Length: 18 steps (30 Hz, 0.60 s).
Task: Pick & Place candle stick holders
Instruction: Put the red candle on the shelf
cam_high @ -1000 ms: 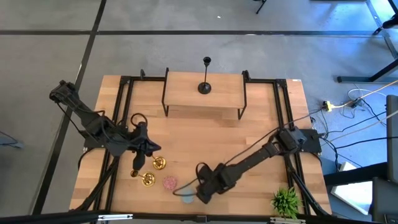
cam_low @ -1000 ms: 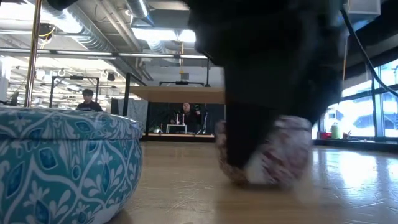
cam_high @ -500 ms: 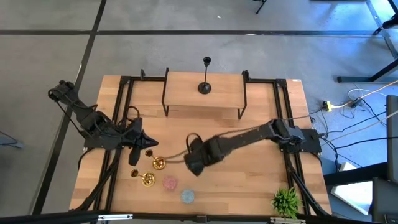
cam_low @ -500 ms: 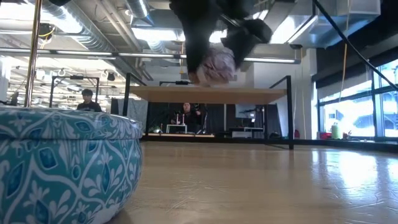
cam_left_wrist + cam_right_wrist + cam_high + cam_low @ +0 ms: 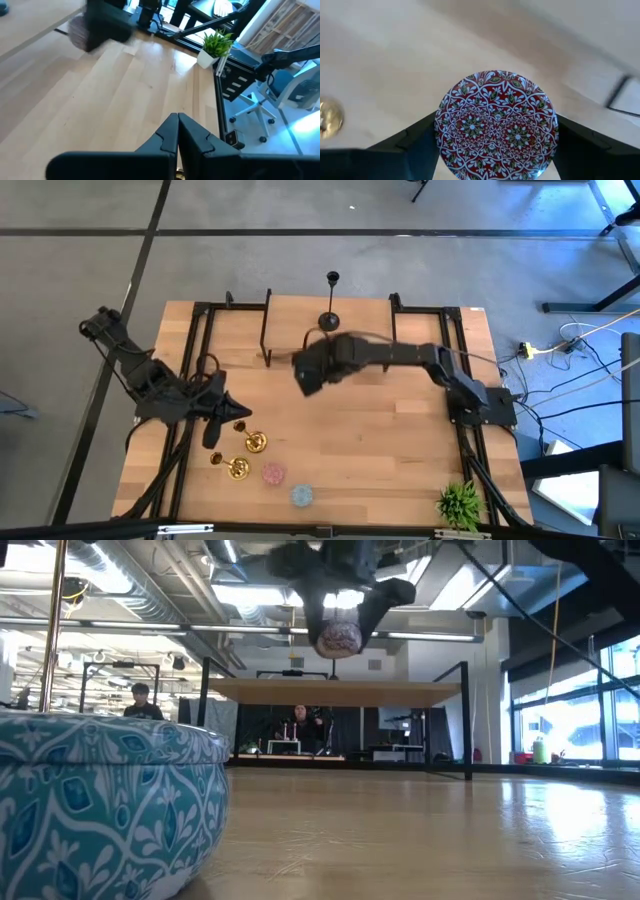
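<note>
The right gripper (image 5: pixel 310 370) is lifted above the table (image 5: pixel 400 440) near the raised shelf (image 5: pixel 360 320), its fingers clamped on the red-patterned squat holder (image 5: pixel 496 125); a second ago it was low at six o'clock beside the light blue holder (image 5: pixel 301 496). The left gripper (image 5: pixel 212 430), fingers together, hangs at nine o'clock just above the two gold sticks (image 5: pixel 247 455). No writing is legible.

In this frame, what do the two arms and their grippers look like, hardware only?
Both arms are dark, almost black, jointed links rising from blocky bases at the table's side rails. The left arm carries looping black cable along its links; the left gripper ends in two matte black, angular fingers that taper to points. The right gripper has broad, flat black fingers. No markings are legible.
</note>
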Motion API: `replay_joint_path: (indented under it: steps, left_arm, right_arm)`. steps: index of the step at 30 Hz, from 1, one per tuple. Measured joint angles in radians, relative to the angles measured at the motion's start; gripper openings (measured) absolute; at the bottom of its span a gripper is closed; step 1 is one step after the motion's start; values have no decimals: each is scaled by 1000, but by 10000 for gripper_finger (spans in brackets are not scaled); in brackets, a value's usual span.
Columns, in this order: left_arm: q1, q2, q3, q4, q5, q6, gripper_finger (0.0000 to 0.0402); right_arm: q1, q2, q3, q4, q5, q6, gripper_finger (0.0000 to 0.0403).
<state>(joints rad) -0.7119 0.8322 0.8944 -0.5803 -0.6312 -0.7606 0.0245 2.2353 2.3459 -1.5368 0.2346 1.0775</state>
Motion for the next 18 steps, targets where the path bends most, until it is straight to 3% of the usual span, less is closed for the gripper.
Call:
replay_joint_path:
  steps: [8, 18]
  left_arm:
    - [-51, 0, 0, 1, -52, -25, 1]
    - [-113, 0, 0, 1, -113, -46, 2]
  right_arm:
    - [-147, 0, 11, -8, -93, 11, 305]
    - [-208, 0, 11, 54, -86, 7, 305]
